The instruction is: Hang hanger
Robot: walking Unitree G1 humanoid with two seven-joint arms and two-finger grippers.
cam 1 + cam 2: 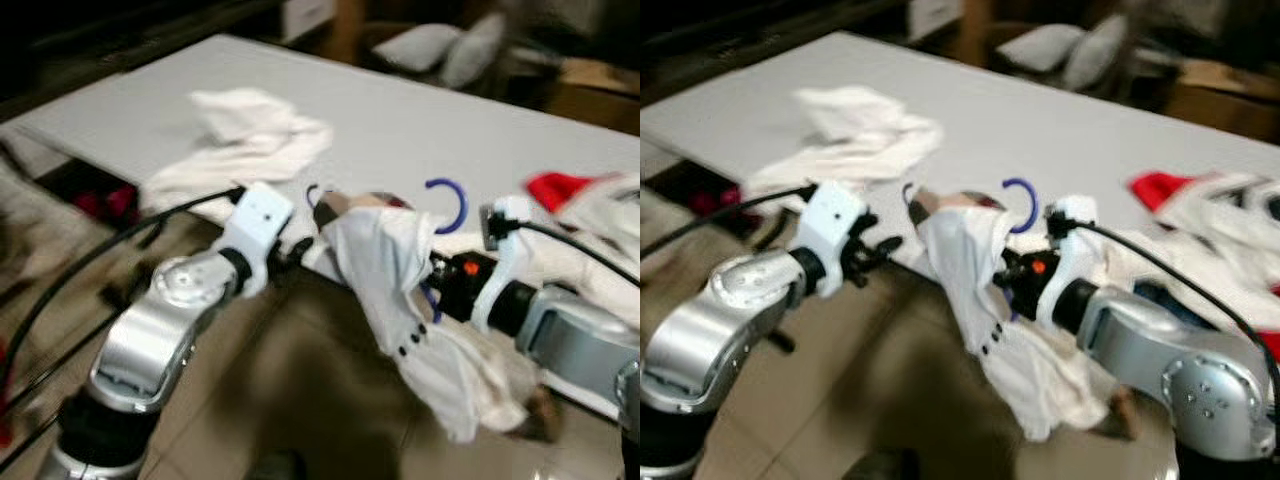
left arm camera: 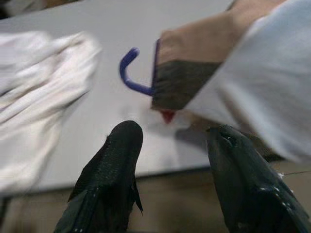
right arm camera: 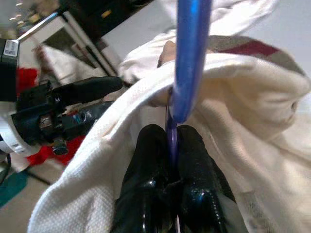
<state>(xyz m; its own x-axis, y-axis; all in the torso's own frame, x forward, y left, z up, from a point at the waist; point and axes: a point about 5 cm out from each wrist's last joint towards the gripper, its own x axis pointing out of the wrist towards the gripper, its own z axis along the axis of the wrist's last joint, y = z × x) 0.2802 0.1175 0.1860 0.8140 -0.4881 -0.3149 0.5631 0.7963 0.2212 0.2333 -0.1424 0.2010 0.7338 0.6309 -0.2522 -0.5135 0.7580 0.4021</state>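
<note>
A blue plastic hanger (image 1: 447,205) carries a white buttoned shirt (image 1: 400,300) that hangs off the near edge of the white table (image 1: 400,120). My right gripper (image 3: 171,145) is shut on the hanger's thin blue bar, just under its thick hook (image 3: 189,58). A second small blue hook (image 2: 131,73) pokes out beside the shirt's brown shoulder (image 2: 189,68). My left gripper (image 2: 172,150) is open, a short way in front of that shoulder and touching nothing.
A crumpled white cloth (image 1: 250,135) lies on the table at the left. Red and white garments (image 1: 580,195) sit at the table's right end. Pillows (image 1: 440,45) lie beyond the table. Tiled floor (image 1: 300,400) spreads below the arms.
</note>
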